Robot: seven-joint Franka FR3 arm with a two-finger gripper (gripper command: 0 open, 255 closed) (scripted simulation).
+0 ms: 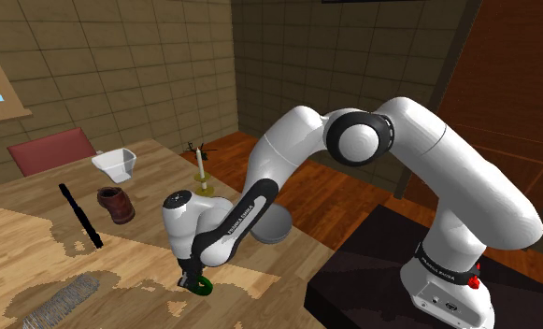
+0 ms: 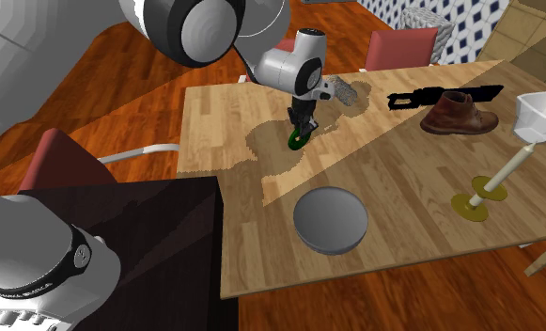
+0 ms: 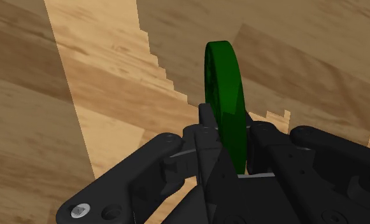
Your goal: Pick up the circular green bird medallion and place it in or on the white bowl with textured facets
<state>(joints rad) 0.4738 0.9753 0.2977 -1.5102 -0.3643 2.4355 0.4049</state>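
The green medallion [image 3: 223,83] stands on edge, clamped between the fingers of the end effector [image 3: 231,130], low over the wooden surface [image 1: 35,252] on its near side in the shoulder view. I cannot tell whether it touches the wood. The white bowl [image 1: 117,164] sits well apart, far and left in that view, beyond a brown shoe [image 1: 117,204]. I'd lift straight up first to clear the shoe, then carry it across and let go low over the bowl's middle.
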